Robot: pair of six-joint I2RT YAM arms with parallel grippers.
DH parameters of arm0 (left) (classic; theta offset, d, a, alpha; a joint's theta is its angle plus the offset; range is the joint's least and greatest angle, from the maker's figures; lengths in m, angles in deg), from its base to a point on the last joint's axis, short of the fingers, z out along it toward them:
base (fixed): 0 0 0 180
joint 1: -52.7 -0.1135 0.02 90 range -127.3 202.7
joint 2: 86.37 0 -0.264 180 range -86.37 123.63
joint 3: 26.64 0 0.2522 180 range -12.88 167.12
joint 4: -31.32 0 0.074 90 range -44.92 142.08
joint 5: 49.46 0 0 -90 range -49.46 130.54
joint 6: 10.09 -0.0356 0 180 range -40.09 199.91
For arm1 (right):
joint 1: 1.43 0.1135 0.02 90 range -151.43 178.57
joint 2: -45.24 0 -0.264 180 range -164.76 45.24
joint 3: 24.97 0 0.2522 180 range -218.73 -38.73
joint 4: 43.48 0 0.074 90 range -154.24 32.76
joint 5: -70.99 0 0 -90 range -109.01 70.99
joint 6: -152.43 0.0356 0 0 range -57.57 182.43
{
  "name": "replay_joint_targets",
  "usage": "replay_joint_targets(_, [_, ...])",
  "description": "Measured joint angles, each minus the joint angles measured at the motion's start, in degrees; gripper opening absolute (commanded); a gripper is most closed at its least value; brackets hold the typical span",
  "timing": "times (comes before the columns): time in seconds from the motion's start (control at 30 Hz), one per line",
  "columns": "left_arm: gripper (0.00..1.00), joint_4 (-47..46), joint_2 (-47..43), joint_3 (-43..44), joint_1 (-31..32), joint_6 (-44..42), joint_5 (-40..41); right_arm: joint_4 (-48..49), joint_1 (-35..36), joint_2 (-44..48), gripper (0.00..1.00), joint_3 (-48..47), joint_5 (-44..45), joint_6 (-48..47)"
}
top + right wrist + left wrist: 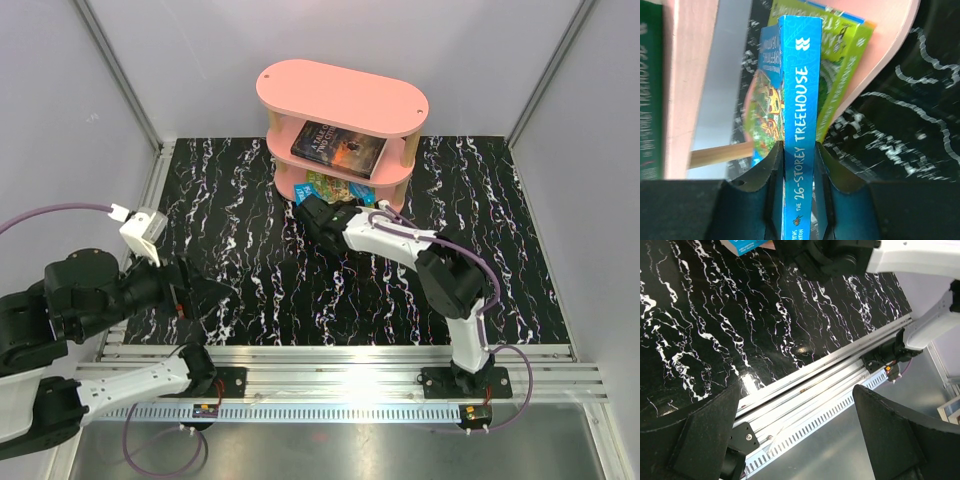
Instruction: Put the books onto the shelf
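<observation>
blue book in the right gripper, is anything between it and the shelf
Yes: a green book already lies on the shelf's lowest board, right behind the blue book that the right gripper clamps. A wooden post stands beside it.

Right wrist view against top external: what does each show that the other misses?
Only the right wrist: the right jaws shut on the spine of the blue book, its title legible. Only top external: the dark book on the middle tier, and the left arm off to the side. Both: the pink shelf and the green book on its lowest board.
</observation>
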Motion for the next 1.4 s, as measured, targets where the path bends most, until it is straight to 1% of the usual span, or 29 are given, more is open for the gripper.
replay_joint_targets(0.17, [0.99, 0.1, -1.0, -0.6, 0.0, -2.5, -2.1, -9.0, 0.3, -4.2, 0.00, -4.8, 1.9, 0.8])
replay_joint_targets(0.37, [0.99, 0.2, -2.5, -0.5, 0.0, -4.8, -2.4, -15.7, 0.3, -8.0, 0.00, -10.6, 4.2, 1.5])
replay_joint_targets(0.5, [0.99, 0.2, -2.8, -0.2, 0.0, -5.9, -2.4, -16.1, 0.3, -10.0, 0.00, -12.5, 5.8, 1.8])
replay_joint_targets(0.77, [0.99, 0.3, -2.9, 0.1, 0.2, -6.9, -2.2, -13.3, 0.2, -14.3, 0.00, -17.0, 7.2, 2.1])
replay_joint_targets(1.0, [0.99, 0.3, -2.9, 0.2, 0.2, -6.9, -1.4, -11.4, -0.3, -15.6, 0.00, -18.3, 7.2, 2.1])
replay_joint_targets(1.03, [0.99, 0.3, -2.9, 0.2, 0.2, -6.9, -1.2, -11.1, -0.3, -15.6, 0.01, -18.3, 7.2, 2.1])
replay_joint_targets(1.07, [0.99, 0.3, -2.9, 0.2, 0.3, -6.9, -1.1, -10.8, -0.4, -15.7, 0.04, -18.3, 7.2, 2.1])
replay_joint_targets(1.1, [0.99, 0.3, -2.9, 0.2, 0.3, -6.9, -0.9, -10.5, -0.5, -15.7, 0.19, -18.3, 7.1, 2.1])
replay_joint_targets(1.2, [0.99, 0.3, -2.8, 0.2, 0.3, -6.9, -0.5, -8.5, -0.9, -15.7, 0.43, -17.6, 7.0, 2.0])
replay_joint_targets(1.23, [0.99, 0.3, -2.8, 0.2, 0.3, -6.9, -0.4, -7.3, -1.0, -15.7, 0.56, -16.8, 7.0, 2.1])
replay_joint_targets(1.33, [0.99, 0.3, -2.4, 0.2, 0.3, -6.8, 0.0, -0.8, -1.1, -14.2, 0.67, -12.6, 8.7, 2.1])
replay_joint_targets(1.4, [0.99, 0.4, -2.0, 0.2, 0.3, -6.6, 0.4, 2.4, -1.2, -12.2, 0.72, -9.4, 8.6, 2.1])
